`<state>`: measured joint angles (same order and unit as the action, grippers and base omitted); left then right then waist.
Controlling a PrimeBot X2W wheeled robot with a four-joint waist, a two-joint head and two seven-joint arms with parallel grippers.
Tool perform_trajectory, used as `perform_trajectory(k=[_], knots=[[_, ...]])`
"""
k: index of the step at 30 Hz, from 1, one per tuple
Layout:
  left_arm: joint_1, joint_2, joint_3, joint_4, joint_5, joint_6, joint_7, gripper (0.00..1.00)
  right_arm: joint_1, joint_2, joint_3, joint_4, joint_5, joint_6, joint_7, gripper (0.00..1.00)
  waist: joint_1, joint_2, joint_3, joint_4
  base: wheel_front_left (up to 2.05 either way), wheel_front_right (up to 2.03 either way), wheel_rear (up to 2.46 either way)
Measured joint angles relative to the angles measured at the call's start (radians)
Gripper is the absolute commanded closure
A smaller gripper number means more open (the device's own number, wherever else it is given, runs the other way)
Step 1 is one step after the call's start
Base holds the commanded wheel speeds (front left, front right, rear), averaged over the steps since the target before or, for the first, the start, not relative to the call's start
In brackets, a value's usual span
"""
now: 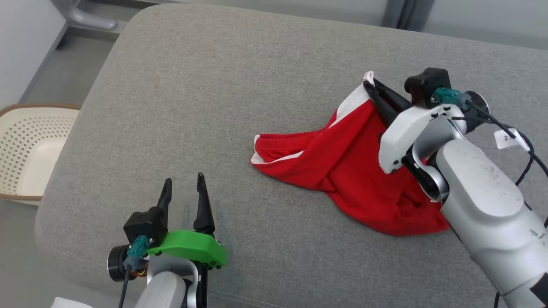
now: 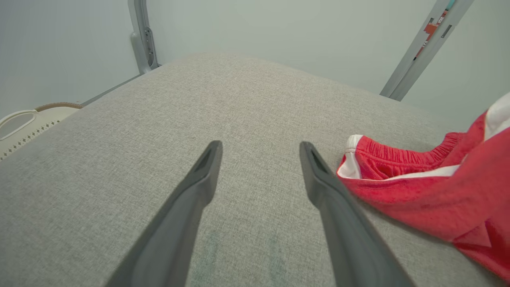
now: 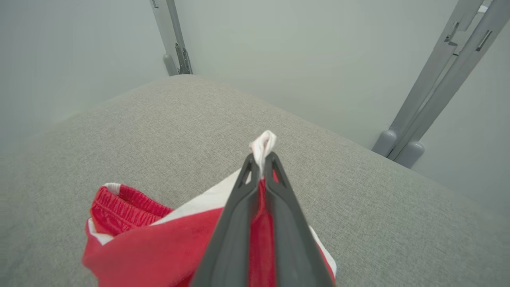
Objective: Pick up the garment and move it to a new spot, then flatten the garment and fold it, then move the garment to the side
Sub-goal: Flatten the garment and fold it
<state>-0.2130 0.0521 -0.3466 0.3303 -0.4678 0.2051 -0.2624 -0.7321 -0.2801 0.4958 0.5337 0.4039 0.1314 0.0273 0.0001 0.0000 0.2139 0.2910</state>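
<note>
Cushion (image 1: 214, 85) with the red garment (image 1: 342, 162) crumpled on its right half, one corner pinched.
The right gripper (image 1: 369, 83) is pressed together on the white-trimmed corner (image 3: 263, 144), which pokes out past its tips. The left gripper (image 1: 184, 179) hangs spread over bare grey fabric near the front-left. The bite looks thin, so I would raise it slowly and high enough for the trailing folds to clear before carrying it sideways.

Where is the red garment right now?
In the head view the red garment lies crumpled on the right half of the grey cushion, its white-trimmed corner pinched in the right gripper, apart from the open left gripper.
</note>
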Motion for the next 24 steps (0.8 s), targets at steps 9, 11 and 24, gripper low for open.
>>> perform_trajectory(k=[9,11,24], knots=[[0.033,0.01,0.039,0.001,0.021,0.001,0.0,0.0,0.316,-0.03,-0.121,-0.346,-0.033,0.0,-0.008,1.0,0.0,0.0,-0.057,-0.109,0.0,0.0,0.0],[0.042,0.014,0.044,0.002,0.022,0.002,0.0,0.0,0.413,-0.017,-0.168,-0.413,-0.054,0.0,0.009,1.0,0.0,0.0,-0.07,-0.133,0.0,0.0,0.0],[0.058,0.022,0.049,0.003,0.021,0.006,0.0,0.0,0.727,0.159,-0.399,-0.5,-0.158,0.0,0.014,1.0,-0.0001,0.0,-0.132,-0.261,0.0,0.0,0.0]])
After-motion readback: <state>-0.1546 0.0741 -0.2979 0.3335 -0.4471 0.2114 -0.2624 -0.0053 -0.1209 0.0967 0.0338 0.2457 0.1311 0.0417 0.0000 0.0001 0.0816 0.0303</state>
